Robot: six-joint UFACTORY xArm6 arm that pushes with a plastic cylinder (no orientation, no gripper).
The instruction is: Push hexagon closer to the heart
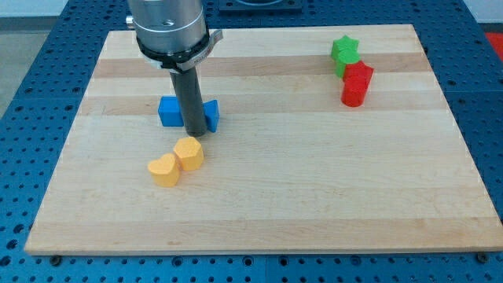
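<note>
On the desk, outward from my tip:
My tip (194, 134): it is resting at the rod's lower end, near the middle of the view's left half, and is sitting just above the yellow hexagon; I cannot tell whether it is touching it.
Pincer: the arm is carrying none, only the straight dark rod (191, 101), so there is nothing spreading or pinching.
Blue blocks (170, 112): two are lying right behind the rod, toward the view's top from my tip; the rod is partly hiding them, so their shapes are not showing clearly.
Yellow hexagon (189, 153): it is sitting just below my tip, toward the view's bottom, and is touching the heart.
Yellow heart (164, 169): it is lying beyond the hexagon, down and to the view's left of my tip, pressed against the hexagon's side.
Red block (357, 83): it is standing well apart from my tip, far to the view's right and slightly up.
Green star (344, 52): it is sitting beyond the red block toward the view's top, touching the other green block.
Desk (314, 196): its pale wooden top is carrying all the blocks.
</note>
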